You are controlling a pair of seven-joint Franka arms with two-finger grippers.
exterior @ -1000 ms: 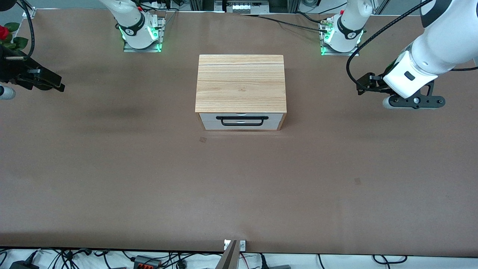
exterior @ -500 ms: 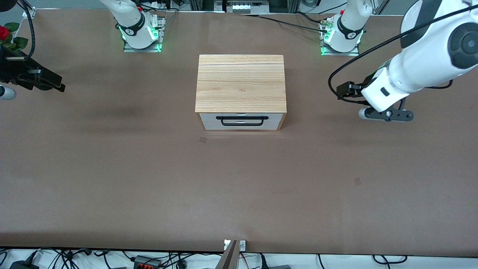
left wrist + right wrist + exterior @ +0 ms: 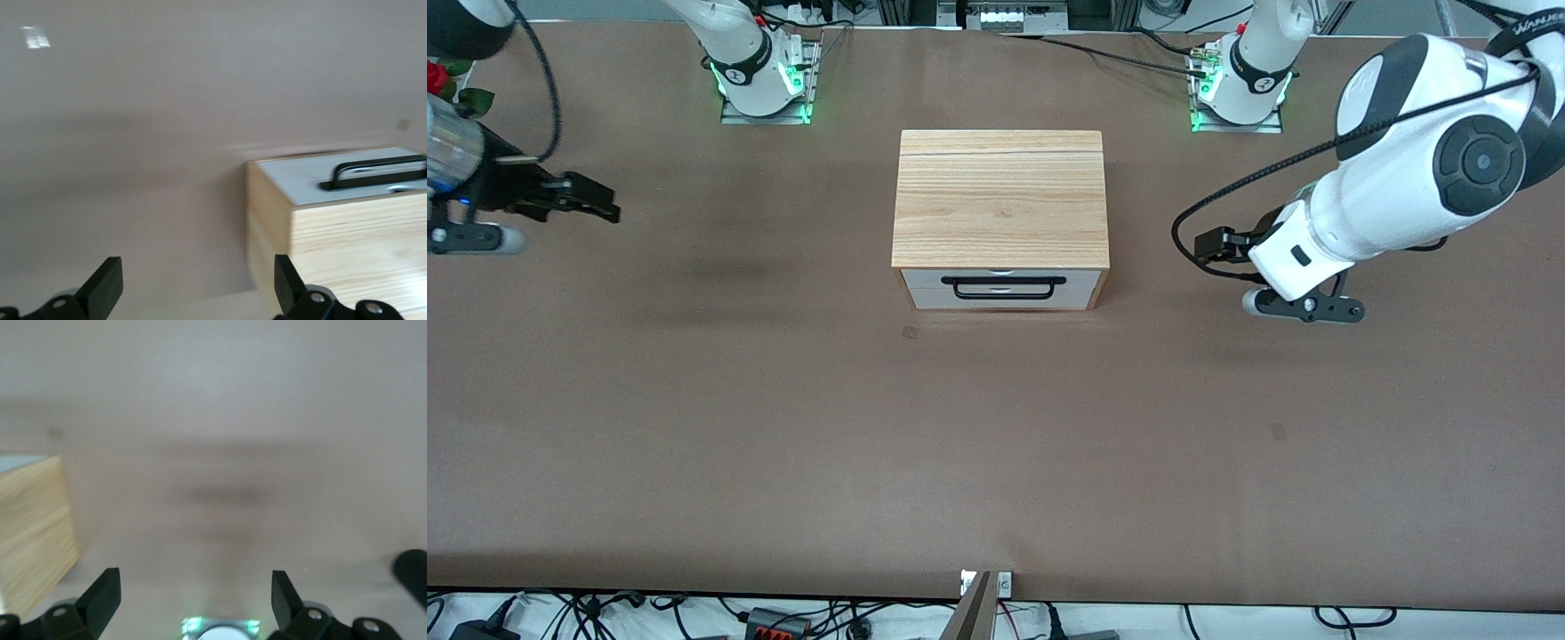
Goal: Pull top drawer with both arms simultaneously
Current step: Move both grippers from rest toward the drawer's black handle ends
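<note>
Since a moment ago my left gripper (image 3: 193, 283) swung in beside the wooden cabinet (image 3: 1000, 197) and my right gripper (image 3: 193, 597) crept inward, both spread wide over the brown table (image 3: 783, 427), heading for the white top drawer's (image 3: 1000, 280) stiff black bar handle (image 3: 1009, 288), likely a light slide.

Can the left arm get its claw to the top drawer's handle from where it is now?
Probably yes. The left claw is open, over bare table toward the left arm's end of the cabinet. The black handle on the top drawer faces the front camera, with nothing in front of it.
</note>
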